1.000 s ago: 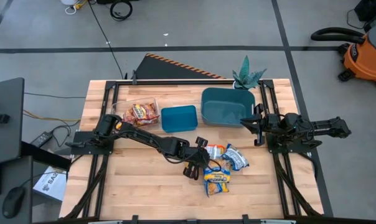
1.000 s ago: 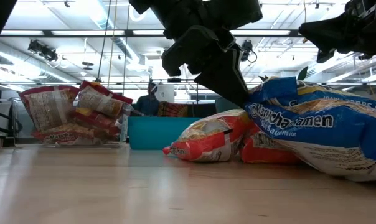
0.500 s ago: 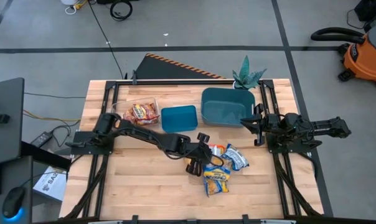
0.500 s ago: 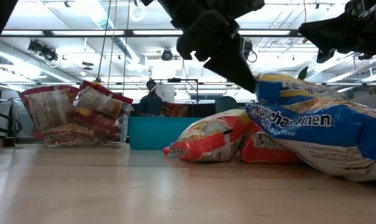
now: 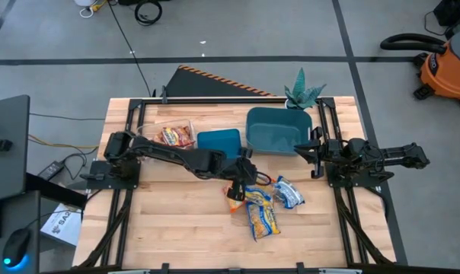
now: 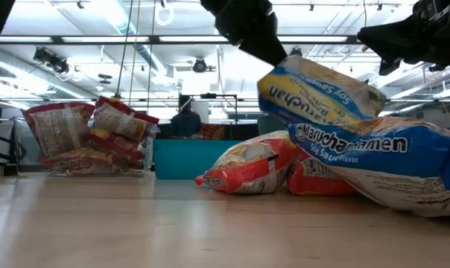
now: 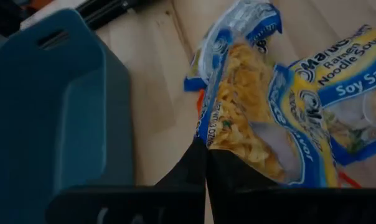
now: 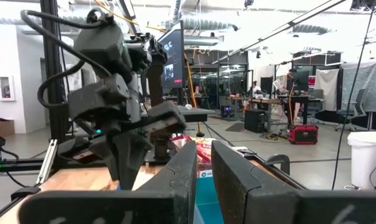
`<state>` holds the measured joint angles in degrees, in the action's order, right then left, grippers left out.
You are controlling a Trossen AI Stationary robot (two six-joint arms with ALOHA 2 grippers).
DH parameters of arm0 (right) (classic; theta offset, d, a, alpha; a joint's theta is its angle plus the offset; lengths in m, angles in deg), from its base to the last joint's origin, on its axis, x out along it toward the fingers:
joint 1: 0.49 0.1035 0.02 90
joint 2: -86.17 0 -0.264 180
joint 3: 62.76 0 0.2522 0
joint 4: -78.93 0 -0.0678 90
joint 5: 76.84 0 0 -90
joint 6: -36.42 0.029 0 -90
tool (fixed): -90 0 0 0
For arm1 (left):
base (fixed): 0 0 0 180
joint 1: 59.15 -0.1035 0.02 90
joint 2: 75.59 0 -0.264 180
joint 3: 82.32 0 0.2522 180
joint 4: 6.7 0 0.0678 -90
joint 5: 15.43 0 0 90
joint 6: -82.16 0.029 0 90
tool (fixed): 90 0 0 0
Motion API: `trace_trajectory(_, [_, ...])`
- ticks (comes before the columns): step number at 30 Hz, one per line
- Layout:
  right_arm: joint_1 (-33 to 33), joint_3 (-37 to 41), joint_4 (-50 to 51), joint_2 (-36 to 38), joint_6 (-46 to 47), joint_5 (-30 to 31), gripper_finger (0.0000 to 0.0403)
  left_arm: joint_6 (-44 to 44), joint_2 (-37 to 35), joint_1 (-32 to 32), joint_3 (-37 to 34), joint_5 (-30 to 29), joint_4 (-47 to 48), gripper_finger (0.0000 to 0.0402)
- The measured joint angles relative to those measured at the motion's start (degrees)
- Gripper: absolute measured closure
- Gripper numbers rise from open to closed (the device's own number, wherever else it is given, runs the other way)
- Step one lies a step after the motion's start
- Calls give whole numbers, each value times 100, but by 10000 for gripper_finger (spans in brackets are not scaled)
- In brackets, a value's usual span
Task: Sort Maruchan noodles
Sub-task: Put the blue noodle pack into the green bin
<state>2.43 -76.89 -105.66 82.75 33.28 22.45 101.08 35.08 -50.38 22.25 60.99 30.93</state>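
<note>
My left gripper reaches out over the middle of the table, shut on a blue-and-yellow Maruchan packet. This packet hangs above the pile of loose packets. In the pile, a yellow-blue packet, a blue-silver one and an orange one lie flat on the wood. Several red packets sit in a clear box at the far left. My right gripper waits at the table's right side, fingers slightly apart. My left gripper pinches the blue-and-yellow packet by its crimped end edge between the two fingers. The fingers come slanting down from the table's left. The packet hangs tilted below them, raised over the blue packet in the pile.
A small teal bin and a larger teal bin stand at the far middle, just beyond my left gripper. A teal paper plant is at the far edge. Bare wood lies along the near side and the near left.
My left gripper has risen and drawn toward the far edge and the small teal bin, away from the pile. The blue-and-yellow packet has come up off the pile with it and now hangs tilted. The other packets have stayed put.
</note>
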Motion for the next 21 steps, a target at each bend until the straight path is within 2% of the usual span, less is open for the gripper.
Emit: trace_trajectory(21, [2, 1, 3, -2, 0, -3, 348, 35, -719, -653, -7, -182, 45, 401])
